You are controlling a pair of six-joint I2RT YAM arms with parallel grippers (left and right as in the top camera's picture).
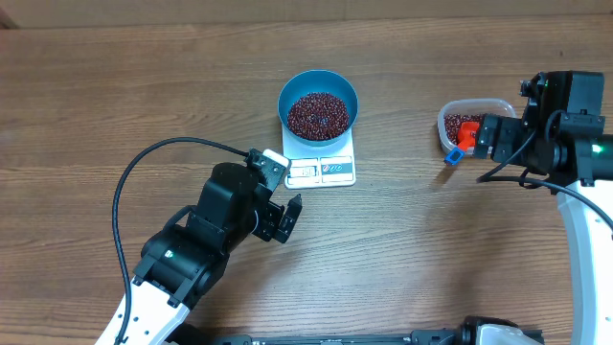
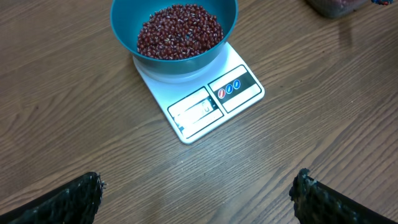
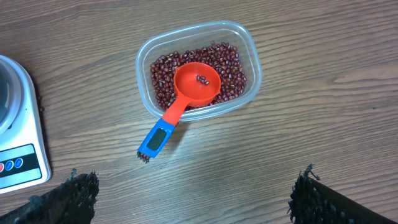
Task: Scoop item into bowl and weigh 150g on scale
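Left arm (image 1: 192, 254) comes in from 7 o'clock. Left fingers (image 2: 71, 200) are spread wide with nothing between them, and sit on the 7 o'clock side of the scale (image 1: 322, 169), near it but not touching.

Right arm (image 1: 575, 144) reaches in from 3 o'clock. Right fingers (image 3: 71, 198) are also wide apart and hold nothing. They hang over the 3 o'clock side of the tub (image 1: 443, 117).

Containers:
- The blue bowl (image 1: 286, 92) sits on the scale platform and covers the 12 o'clock half. The beans (image 1: 319, 113) fill its bottom in a shallow heap.
- The clear tub stands on the counter (image 1: 134, 77) at 3 o'clock of the scale, well apart from it. A thinner layer of beans lies inside.
- The red scoop (image 3: 196, 83) lies in the tub with a few beans in its cup. Its blue handle (image 3: 157, 138) crosses the rim toward 7 o'clock, with its end out past the rim.

View differences:
- Left wrist shows the scale's display (image 2: 195, 111) and buttons (image 2: 229, 89). The digits are too faint to read.
- Right wrist shows the few beans in the scoop's cup, which overhead does not, with one corner of the scale at 9 o'clock.
- Only overhead shows both arms.
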